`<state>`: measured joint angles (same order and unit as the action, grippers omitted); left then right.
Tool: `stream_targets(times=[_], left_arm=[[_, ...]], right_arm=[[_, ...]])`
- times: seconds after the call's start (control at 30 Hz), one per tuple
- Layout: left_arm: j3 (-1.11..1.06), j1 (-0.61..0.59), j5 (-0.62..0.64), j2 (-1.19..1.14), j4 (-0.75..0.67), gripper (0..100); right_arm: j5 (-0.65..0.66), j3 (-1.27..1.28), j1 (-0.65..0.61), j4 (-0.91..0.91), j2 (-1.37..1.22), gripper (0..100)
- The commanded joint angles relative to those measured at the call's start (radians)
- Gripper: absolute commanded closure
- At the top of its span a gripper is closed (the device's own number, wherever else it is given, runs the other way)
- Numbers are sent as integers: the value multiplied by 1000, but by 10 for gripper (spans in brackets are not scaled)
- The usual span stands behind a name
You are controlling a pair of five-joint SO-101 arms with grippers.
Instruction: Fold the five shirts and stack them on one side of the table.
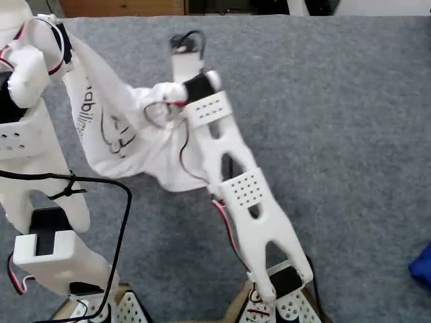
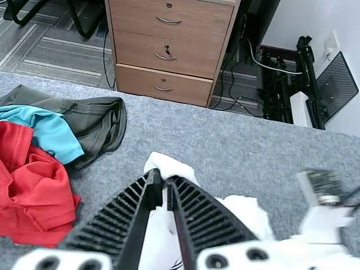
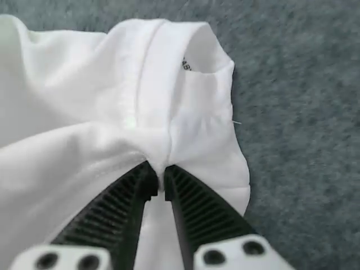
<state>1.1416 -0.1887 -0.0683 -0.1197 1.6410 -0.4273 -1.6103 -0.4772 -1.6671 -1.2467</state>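
Observation:
A white shirt (image 1: 135, 138) with dark print hangs stretched between both arms above the grey table (image 1: 337, 134). My left gripper (image 2: 162, 183) is shut on one edge of the white shirt (image 2: 169, 164), held high at the far left (image 1: 57, 37). My right gripper (image 3: 159, 179) is shut on the white shirt (image 3: 84, 112) just below its collar (image 3: 185, 56), near the table's middle (image 1: 176, 91). A red shirt (image 2: 31, 185), a turquoise shirt (image 2: 48, 132) and a dark olive shirt (image 2: 93, 121) lie heaped on the table in the left wrist view.
A blue item (image 1: 423, 266) lies at the table's right edge. Black cables (image 1: 101, 202) run along the left arm. A wooden drawer cabinet (image 2: 169, 50) and black stands (image 2: 292, 79) are beyond the table's far edge. Bare grey surface stretches to the right.

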Motion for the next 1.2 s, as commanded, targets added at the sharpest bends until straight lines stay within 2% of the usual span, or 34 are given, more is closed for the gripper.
stream_targets(times=[0.0, 0.13, 0.23, 0.33, 0.53, 0.6, 0.77, 0.93, 1.03, 1.17], left_arm=[[9, -12, 6, 18, 2, 981], [9, -12, 6, 19, 2, 981], [9, -12, 6, 19, 3, 981], [9, -12, 6, 19, 3, 981], [2, -9, 6, 15, 3, 981], [0, -9, 6, 10, 3, 981], [-3, -6, 6, 7, 3, 981], [-130, -3, 25, 8, -37, 981], [-226, -12, 77, 12, -84, 981], [-262, -15, 83, 18, -109, 981]], right_arm=[[12, -54, 81, -25, 159, 992], [43, -45, 136, -80, 226, 990], [140, -47, 136, -101, 240, 989], [152, -51, 125, -103, 242, 985], [144, -13, 87, -112, 231, 786], [130, -1, 77, -112, 232, 747], [66, -2, 50, -95, 226, 754], [61, 45, -13, 3, 176, 856], [61, 77, -58, 34, 134, 861], [60, 87, -107, 40, 82, 861]])
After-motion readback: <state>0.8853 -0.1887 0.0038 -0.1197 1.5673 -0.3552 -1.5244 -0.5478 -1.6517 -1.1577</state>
